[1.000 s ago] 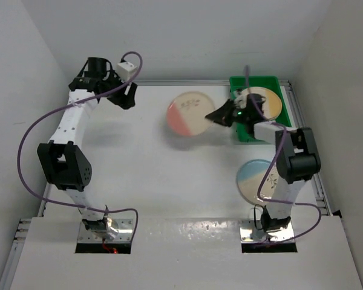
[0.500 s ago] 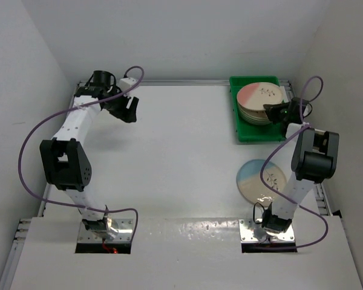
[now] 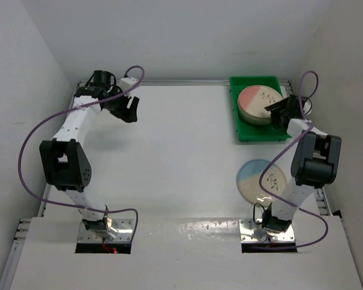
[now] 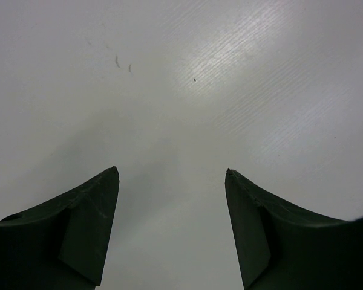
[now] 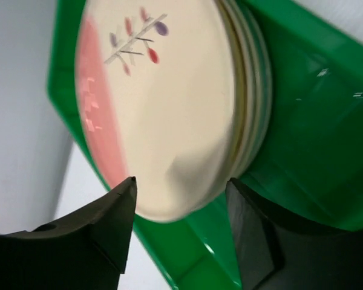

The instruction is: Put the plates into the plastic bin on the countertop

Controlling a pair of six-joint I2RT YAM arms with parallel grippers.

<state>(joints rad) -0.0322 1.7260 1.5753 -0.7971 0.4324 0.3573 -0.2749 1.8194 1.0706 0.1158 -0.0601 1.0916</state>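
A stack of cream plates lies in the green plastic bin (image 3: 259,130) at the back right; the top plate (image 3: 258,101) has a pink segment. It fills the right wrist view (image 5: 157,103), inside the bin (image 5: 314,139). My right gripper (image 3: 277,112) is open and empty at the stack's right edge; its jaws stand apart just off the plate rim (image 5: 180,184). A plate with a blue segment (image 3: 258,179) lies on the white countertop (image 3: 169,157) near the right arm. My left gripper (image 3: 124,110) is open and empty at the back left, over bare countertop (image 4: 172,172).
White walls close the countertop at the back and sides. Metal rails run along its edges. Purple cables loop from both arms. The arm bases stand at the near edge.
One second ago my right gripper held the pink plate left of the bin. It set it on the stack, let go and drew slightly back to the right. The left gripper moved a little down and toward the front.
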